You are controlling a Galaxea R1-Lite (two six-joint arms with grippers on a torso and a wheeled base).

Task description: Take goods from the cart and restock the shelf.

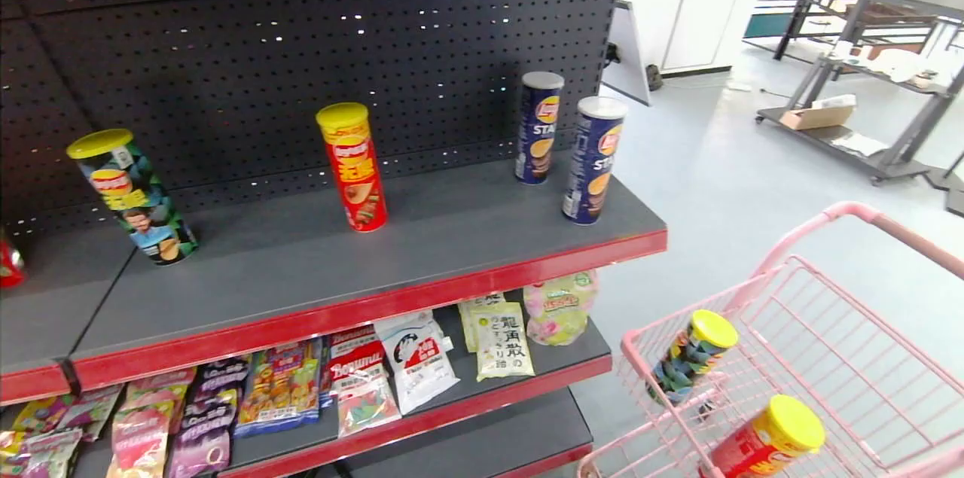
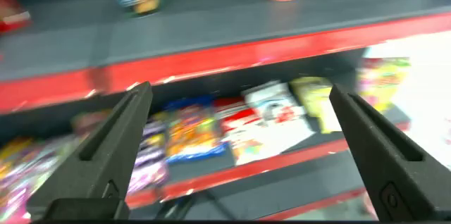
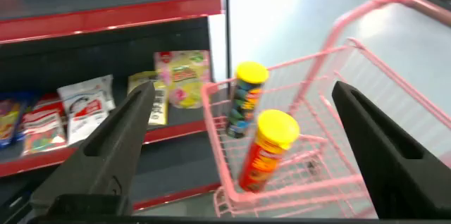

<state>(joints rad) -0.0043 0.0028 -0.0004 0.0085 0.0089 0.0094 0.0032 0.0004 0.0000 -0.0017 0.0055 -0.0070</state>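
Note:
A pink wire cart [image 1: 828, 357] stands at the right of the shelf. In it lean a red chip can with a yellow lid [image 1: 764, 439] [image 3: 266, 150] and a dark patterned can with a yellow lid [image 1: 689, 357] [image 3: 243, 101]. On the grey upper shelf [image 1: 316, 260] stand a green patterned can [image 1: 134, 196], a red can [image 1: 352, 166] and two blue cans [image 1: 538, 127] [image 1: 593, 159]. My right gripper [image 3: 243, 139] is open, facing the cart from a short way off. My left gripper [image 2: 239, 146] is open, facing the lower shelf's snack bags.
The lower shelf [image 1: 482, 403] holds several snack bags [image 1: 414, 361]. A black pegboard [image 1: 301, 49] backs the shelf. Wide free room lies between the cans on the upper shelf. Metal racks [image 1: 858, 109] stand far off at the right, across open floor.

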